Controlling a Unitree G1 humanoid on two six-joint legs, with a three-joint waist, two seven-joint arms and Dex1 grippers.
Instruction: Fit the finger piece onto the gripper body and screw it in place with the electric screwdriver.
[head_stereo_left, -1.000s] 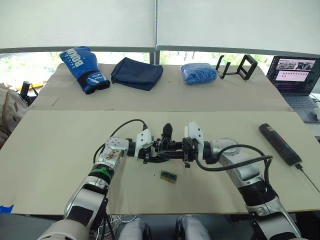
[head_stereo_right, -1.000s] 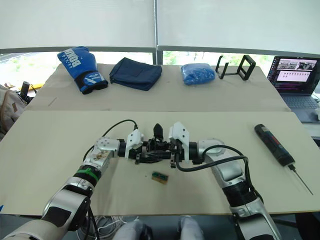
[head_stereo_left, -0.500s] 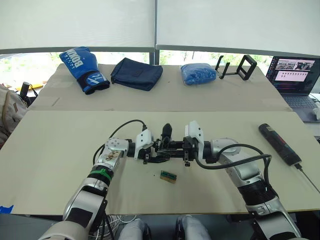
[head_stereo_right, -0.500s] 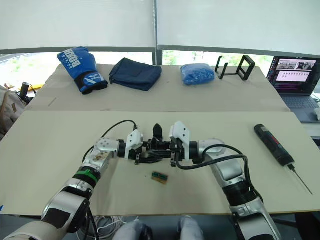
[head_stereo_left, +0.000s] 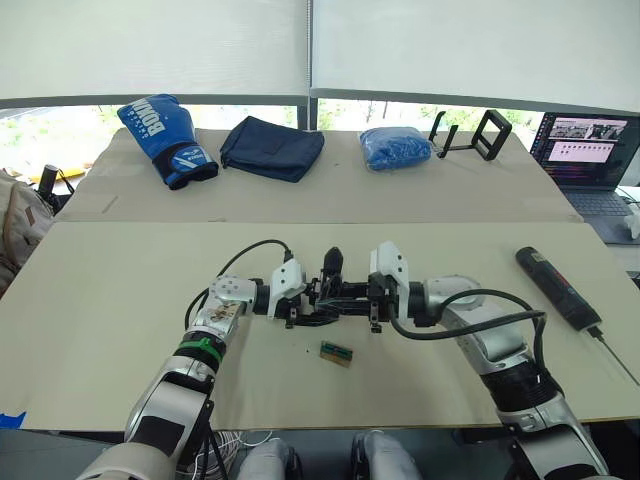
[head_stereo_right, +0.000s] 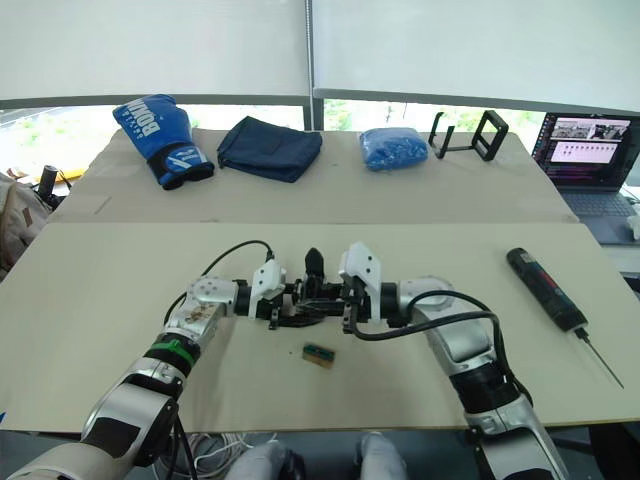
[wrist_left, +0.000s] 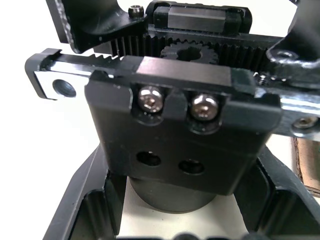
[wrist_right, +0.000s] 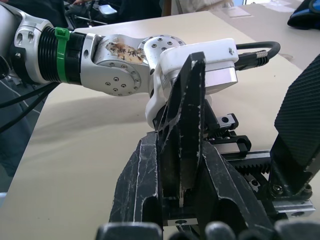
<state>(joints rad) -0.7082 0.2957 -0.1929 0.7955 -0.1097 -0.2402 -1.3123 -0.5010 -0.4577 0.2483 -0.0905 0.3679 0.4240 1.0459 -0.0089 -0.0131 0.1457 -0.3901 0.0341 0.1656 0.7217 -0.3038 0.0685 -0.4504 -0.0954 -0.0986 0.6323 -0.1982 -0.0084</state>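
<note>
1. Gripper body (head_stereo_left: 335, 296) sits between the two robot hands, lifted just off the tabletop (head_stereo_left: 110, 300) near its middle. It looks like stiff black metal and hard plastic: toothed racks, a small gear, a blocky carriage with two bright screw heads and a round barrel below, all seen in the left wrist view.
2. Judged from that build, it should be compact, rigid and fairly dense for its size. The flat carriage sides and the barrel make the safest holds; the rack teeth and gear are best left alone.
3. Left hand (head_stereo_left: 297, 303) is clenched on the gripper body, its fingers flanking the barrel end.
4. Right hand (head_stereo_left: 368, 301) grasps the finger piece (wrist_right: 184, 140), a dark tapered wedge with a worn, scuffed face, pinched edge-on between its fingers and held right at the rack.
5. Being thin and smooth, the wedge could twist in the pinch, so a hold low on its broad faces looks wise.
6. Electric screwdriver (head_stereo_left: 557, 288) lies untouched well off to the right, a thick black cylinder with a slim bit.
</note>
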